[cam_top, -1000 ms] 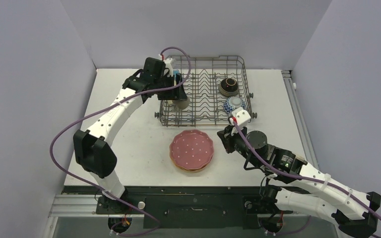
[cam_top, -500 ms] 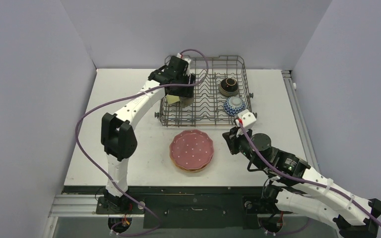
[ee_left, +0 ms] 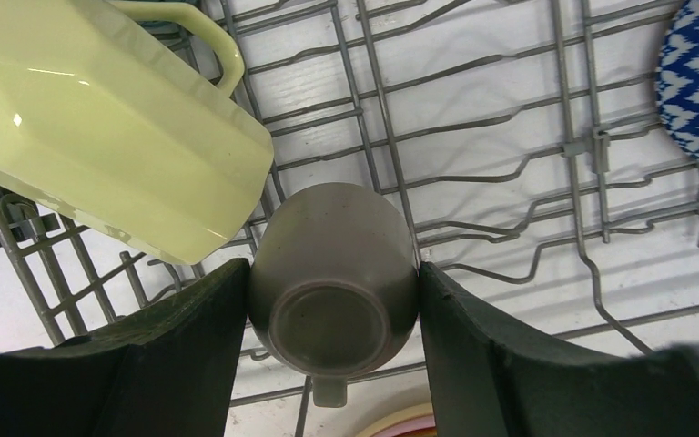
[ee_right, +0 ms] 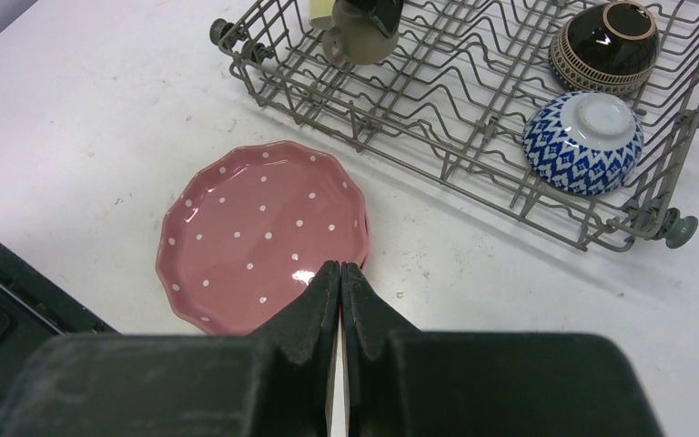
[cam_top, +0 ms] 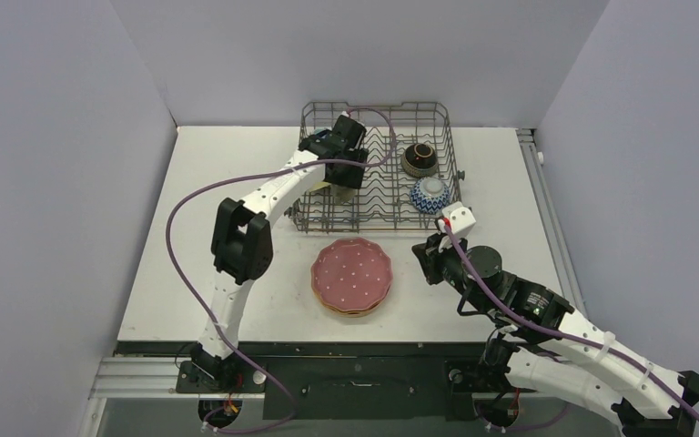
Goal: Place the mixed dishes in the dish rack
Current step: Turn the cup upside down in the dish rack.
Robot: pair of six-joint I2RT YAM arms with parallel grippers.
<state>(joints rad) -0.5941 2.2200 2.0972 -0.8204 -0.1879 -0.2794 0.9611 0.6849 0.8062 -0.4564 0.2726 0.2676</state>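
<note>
The dish rack (cam_top: 378,107) is partly loaded. At its left end a pale-yellow mug (ee_left: 100,127) lies on its side among the tines. Beside it the left claw (ee_left: 332,328) is clamped on the small olive mug (ee_left: 332,246), inside the rack and not yet let go. At the rack's right end sit the dark-brown bowl (cam_top: 419,159) and the blue-white patterned bowl (cam_top: 430,192). The stack of plates (cam_top: 351,276), pink dotted one on top, is still on the tabletop (cam_top: 237,200) in front of the rack. The right claw (ee_right: 339,291) hovers there, pressed together and empty.

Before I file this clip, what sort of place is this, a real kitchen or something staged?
Most likely a lab test cell, not a kitchen: plain lilac walls box in a white table, and the dish rack sits on it with no sink in view.
</note>
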